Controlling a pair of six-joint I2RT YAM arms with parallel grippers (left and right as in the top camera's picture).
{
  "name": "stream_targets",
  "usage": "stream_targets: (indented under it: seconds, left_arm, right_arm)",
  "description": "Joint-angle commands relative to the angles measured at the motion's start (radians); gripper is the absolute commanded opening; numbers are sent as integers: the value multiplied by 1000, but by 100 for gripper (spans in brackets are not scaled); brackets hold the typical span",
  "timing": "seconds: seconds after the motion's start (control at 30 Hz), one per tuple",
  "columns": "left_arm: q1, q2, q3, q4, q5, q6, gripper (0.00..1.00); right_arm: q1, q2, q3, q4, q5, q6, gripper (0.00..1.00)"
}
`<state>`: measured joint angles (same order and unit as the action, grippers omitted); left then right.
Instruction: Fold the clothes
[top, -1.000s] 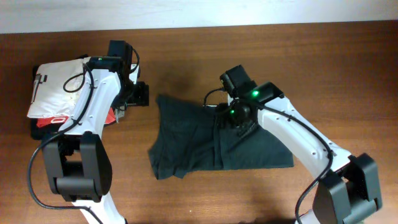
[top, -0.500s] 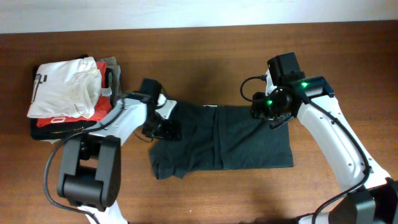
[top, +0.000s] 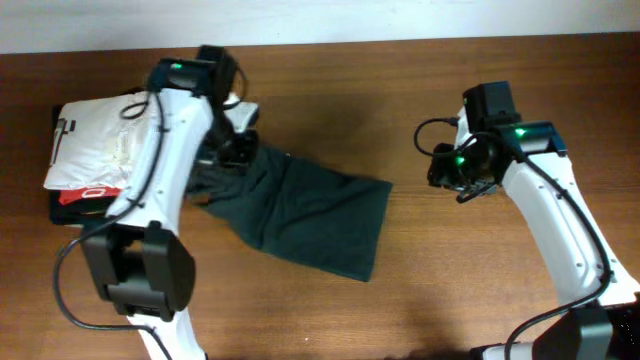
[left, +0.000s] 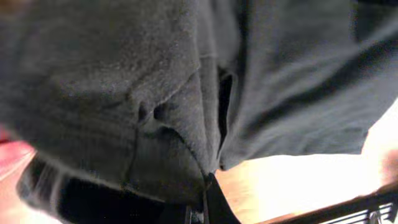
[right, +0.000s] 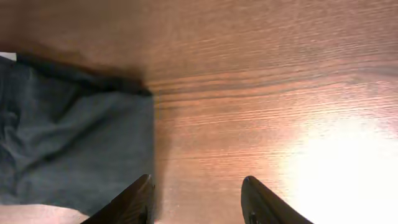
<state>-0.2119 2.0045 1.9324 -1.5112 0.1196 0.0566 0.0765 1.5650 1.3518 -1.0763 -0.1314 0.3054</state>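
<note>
Cloth bunches close in the left wrist view, so the left gripper (top: 237, 152) looks clamped on the upper edge of the T-shirt (top: 320, 215), lifting that end while the rest trails slantwise across the table (top: 450, 300), probably to straighten it for folding. Beyond its corner the right gripper (right: 198, 182) hangs spread and empty, clear of the pull. Folded garments (top: 95, 150) sit stacked far left.

You have the T-shirt (top: 310, 215) lying across the middle of the table (top: 430, 300), slanting from its far-left end to its near-right corner. That far-left end is gathered up at the left gripper (top: 238, 152), just right of the pile of folded garments (top: 95, 150) at the table's left edge. The right gripper (top: 447, 172) stands apart, right of the shirt.
</note>
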Motion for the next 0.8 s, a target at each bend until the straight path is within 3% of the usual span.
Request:
stream_targets:
  seconds: [0.0, 0.23, 0.27, 0.3, 0.33, 0.5, 0.53, 0.63, 0.7, 0.73, 0.77]
  left_arm:
    - [-143, -7, -19, 51, -9, -5, 0]
    - [-522, 2, -72, 158, -21, -111, 1]
    - [-539, 10, -83, 166, -20, -124, 4]
    - [-560, 27, -89, 168, -20, -125, 17]
    - [-580, 41, -89, 168, -11, -125, 45]
    - [-543, 41, -14, 23, -195, -177, 55]
    - [-512, 41, 4, 7, -253, -177, 62]
    - [-391, 43, -42, 101, -204, -172, 69]
    - [-379, 44, -127, 215, -102, -108, 65]
    - [-382, 44, -207, 265, -1, -82, 30]
    - [-388, 44, -235, 261, 60, -75, 15]
  right_arm:
    - [-29, -23, 9, -13, 8, -11, 50]
    - [-33, -23, 9, -13, 9, -9, 56]
    - [-33, -23, 9, -13, 9, -9, 58]
    - [-33, -23, 9, -13, 13, 2, 60]
    - [-33, -23, 9, -12, 13, 2, 61]
    - [-33, -23, 9, -14, 12, 2, 61]
    - [-33, -23, 9, -14, 13, 2, 61]
    - [-33, -23, 9, -29, 13, 2, 61]
    - [-33, -23, 9, -29, 13, 2, 61]
    - [-33, -23, 9, -32, 13, 2, 61]
    - [-33, -23, 9, -34, 13, 2, 61]
